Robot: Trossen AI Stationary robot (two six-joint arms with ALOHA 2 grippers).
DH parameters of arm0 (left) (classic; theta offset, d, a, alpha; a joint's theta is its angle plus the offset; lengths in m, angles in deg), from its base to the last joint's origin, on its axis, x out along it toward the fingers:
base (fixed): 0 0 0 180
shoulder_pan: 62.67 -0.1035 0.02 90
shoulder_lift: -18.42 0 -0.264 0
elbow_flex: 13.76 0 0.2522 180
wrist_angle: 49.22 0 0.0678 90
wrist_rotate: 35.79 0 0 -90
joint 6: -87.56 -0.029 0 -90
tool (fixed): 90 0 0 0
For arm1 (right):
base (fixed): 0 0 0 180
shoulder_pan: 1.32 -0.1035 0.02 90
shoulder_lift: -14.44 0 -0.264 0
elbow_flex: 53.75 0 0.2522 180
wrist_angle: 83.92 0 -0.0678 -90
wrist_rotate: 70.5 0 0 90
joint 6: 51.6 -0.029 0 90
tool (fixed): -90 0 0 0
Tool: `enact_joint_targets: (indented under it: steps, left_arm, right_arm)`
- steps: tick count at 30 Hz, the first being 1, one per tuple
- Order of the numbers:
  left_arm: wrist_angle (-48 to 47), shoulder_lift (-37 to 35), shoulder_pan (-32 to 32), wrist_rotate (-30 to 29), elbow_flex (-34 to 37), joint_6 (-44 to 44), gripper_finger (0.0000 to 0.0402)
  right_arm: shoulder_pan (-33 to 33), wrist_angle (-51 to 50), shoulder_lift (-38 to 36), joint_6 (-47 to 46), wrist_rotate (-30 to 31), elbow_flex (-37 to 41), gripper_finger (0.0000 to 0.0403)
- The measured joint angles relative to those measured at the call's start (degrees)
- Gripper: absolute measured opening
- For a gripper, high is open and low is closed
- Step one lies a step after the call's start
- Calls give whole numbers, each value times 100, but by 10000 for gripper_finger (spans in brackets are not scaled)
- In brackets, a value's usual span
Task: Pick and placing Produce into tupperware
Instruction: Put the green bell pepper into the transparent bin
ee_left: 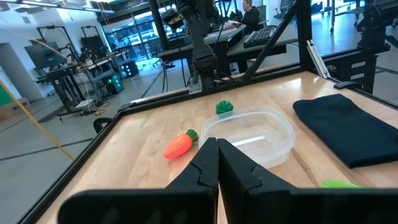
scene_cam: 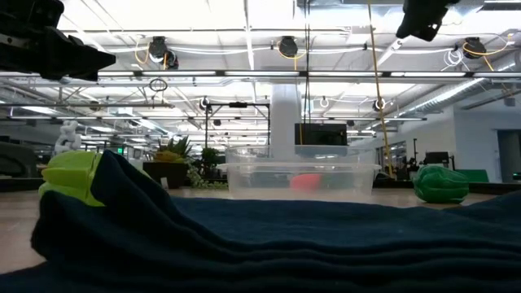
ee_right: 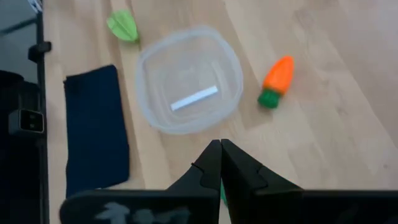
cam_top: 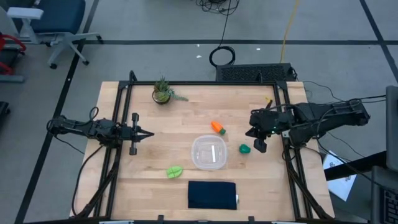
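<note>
The clear tupperware stands mid-table with nothing in it. The orange carrot lies just beyond its far right corner. The dark green lump rests on the table to the tupperware's right. The light-green leafy piece lies flat near its near left corner. My right gripper hovers shut above the table, just right of the green lump; its wrist view looks down over the tupperware and carrot. My left gripper is shut and waits at the table's left, pointing toward the tupperware.
A dark navy pad lies at the near edge, in front of the tupperware. A small potted spiky plant stands near the far edge. Black frame rails run along the table's sides. Bare wood shows between the left gripper and the tupperware.
</note>
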Motion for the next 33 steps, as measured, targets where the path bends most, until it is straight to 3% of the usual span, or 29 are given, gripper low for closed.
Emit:
enact_joint_targets:
  steps: [14, 27, 33]
  left_arm:
    - [0, 0, -2, -2, 0, 30, 1]
    - [-7, 0, 0, -2, 0, 83, 1]
    - [-9, 0, -1, -2, 0, 83, 1]
  right_arm:
    - [483, -734, 911, 90, -1061, -182, 0]
    - [631, -1174, 1215, -65, -1362, -180, 0]
    - [631, -1199, 1215, 272, -1369, -180, 0]
